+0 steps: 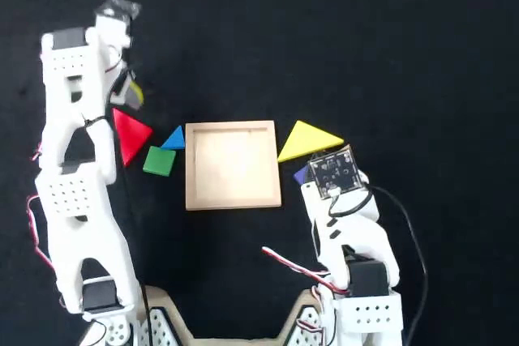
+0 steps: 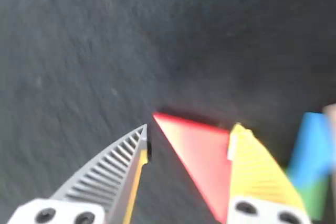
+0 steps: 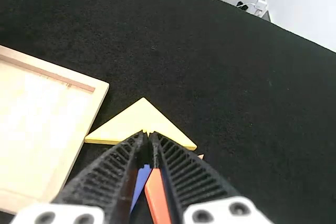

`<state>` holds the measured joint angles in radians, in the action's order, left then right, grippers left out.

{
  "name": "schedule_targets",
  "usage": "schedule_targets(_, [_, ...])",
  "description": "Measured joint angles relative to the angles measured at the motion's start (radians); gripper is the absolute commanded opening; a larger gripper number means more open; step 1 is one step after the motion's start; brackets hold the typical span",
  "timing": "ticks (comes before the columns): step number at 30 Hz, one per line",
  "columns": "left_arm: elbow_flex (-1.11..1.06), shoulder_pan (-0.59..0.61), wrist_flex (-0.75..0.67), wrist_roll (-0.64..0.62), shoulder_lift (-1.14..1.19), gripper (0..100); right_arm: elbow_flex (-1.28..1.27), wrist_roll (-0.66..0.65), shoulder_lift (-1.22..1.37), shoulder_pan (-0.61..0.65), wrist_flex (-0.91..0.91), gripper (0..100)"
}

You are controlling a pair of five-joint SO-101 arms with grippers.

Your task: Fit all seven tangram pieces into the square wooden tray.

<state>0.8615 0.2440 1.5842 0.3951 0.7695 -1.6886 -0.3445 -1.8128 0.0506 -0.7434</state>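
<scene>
The tray [image 1: 233,126] lies square-on in the middle of the black table [image 1: 405,79], with no piece in it. To its left the red triangle [image 1: 130,135] has its long edge on the side away from the tray, running from the far side of the table towards the near side. Its right-angle corner points at the tray. A small blue triangle [image 1: 173,138] and a slightly tilted green square [image 1: 159,160] sit between it and the tray, the blue one just beside the rim.

On the other side, the yellow triangle [image 1: 306,140] touches the tray's right rim with one tip. Its long edge slants across the table and its apex points to the far side.

The left gripper [image 2: 190,135] stands partly open over the red triangle, one finger beyond the triangle's tip and the yellow finger [image 2: 257,171] across its face. From above, that gripper [image 1: 130,96] is partly hidden behind the arm, so the spread of the fingers cannot be judged there.

The right gripper [image 3: 148,137] has its fingers closed tip to tip, right at the yellow triangle's long edge, the tray [image 3: 52,72] off to one side. Under it lies a violet-blue piece [image 3: 139,177], which peeps out from above [image 1: 302,174] beside the wrist. I cannot tell whether the orange strip [image 3: 155,192] between the fingers is a piece or part of the gripper.
</scene>
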Motion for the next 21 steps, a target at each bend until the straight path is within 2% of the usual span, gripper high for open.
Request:
schedule_targets(3, [0.091, -0.009, 0.132, -0.238, -0.005, 31, 0.000, 0.000, 0.000, 0.000, 0.000, 1.2])
schedule_targets(6, [0.071, 0.018, 0.157, -0.405, -0.009, 31, 0.000, 0.000, 0.000, 0.000, 0.000, 1.2])
schedule_targets(9, [-0.021, 0.049, 0.160, -0.433, -0.009, 31, 0.000, 0.000, 0.000, 0.000, 0.000, 1.2])
schedule_targets(13, [-0.130, 0.061, 0.160, -0.400, -0.008, 31, 0.000, 0.000, 0.000, 0.000, 0.000, 1.2])
schedule_targets(21, [-0.140, 0.035, 0.130, -0.376, 0.040, 31, 0.000, 0.000, 0.000, 0.000, 0.000, 1.2])
